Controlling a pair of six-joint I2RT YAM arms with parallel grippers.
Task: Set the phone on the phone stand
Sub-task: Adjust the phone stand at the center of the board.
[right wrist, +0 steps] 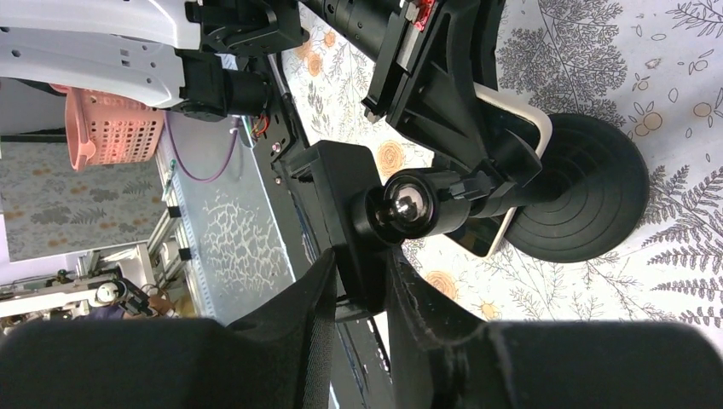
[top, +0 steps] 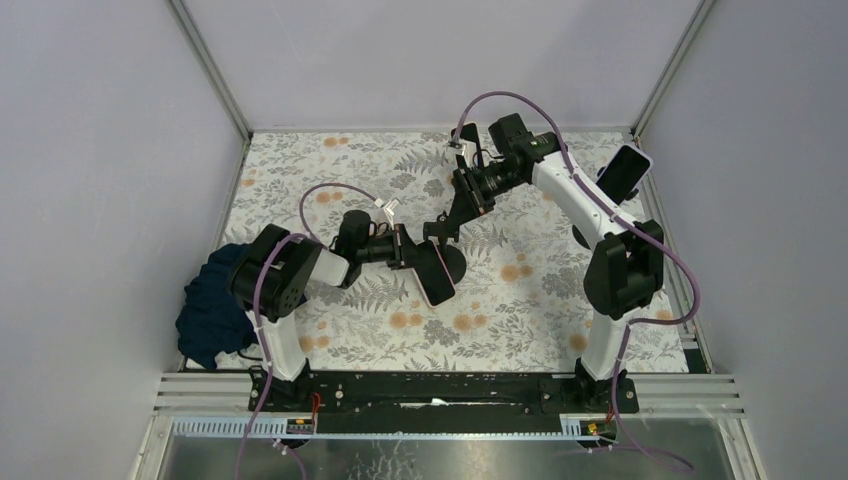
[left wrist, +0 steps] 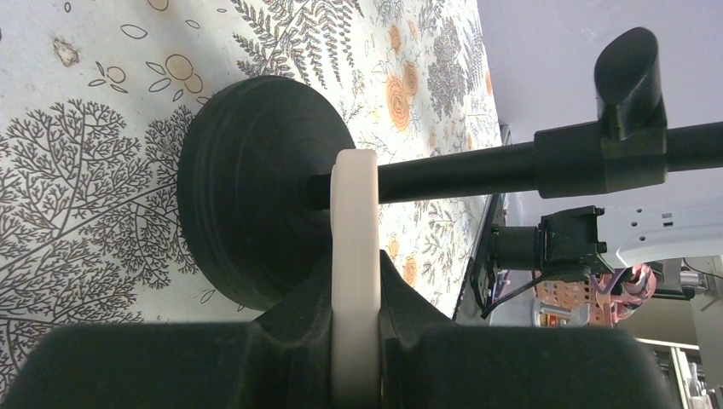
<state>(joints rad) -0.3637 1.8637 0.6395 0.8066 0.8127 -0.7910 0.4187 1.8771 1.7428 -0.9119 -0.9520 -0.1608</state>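
Note:
In the left wrist view, my left gripper [left wrist: 355,264] is shut on the white-cased phone [left wrist: 355,213], held edge-on. From above, the phone [top: 437,278] tilts over the table next to the phone stand's round black base [top: 455,264]. My left gripper [top: 412,252] reaches it from the left. The stand's base [left wrist: 256,187] rests on the floral cloth, and its pole [left wrist: 460,170] runs to the right. My right gripper [right wrist: 358,273] is shut on the stand's black head plate [right wrist: 341,204], beside the ball joint [right wrist: 405,204]. My right gripper [top: 440,226] comes in from behind.
A dark blue cloth [top: 210,305] lies bunched at the left edge of the floral table cover [top: 520,310]. Another phone-like device [top: 625,172] stands at the far right edge. Grey walls close in the back and both sides.

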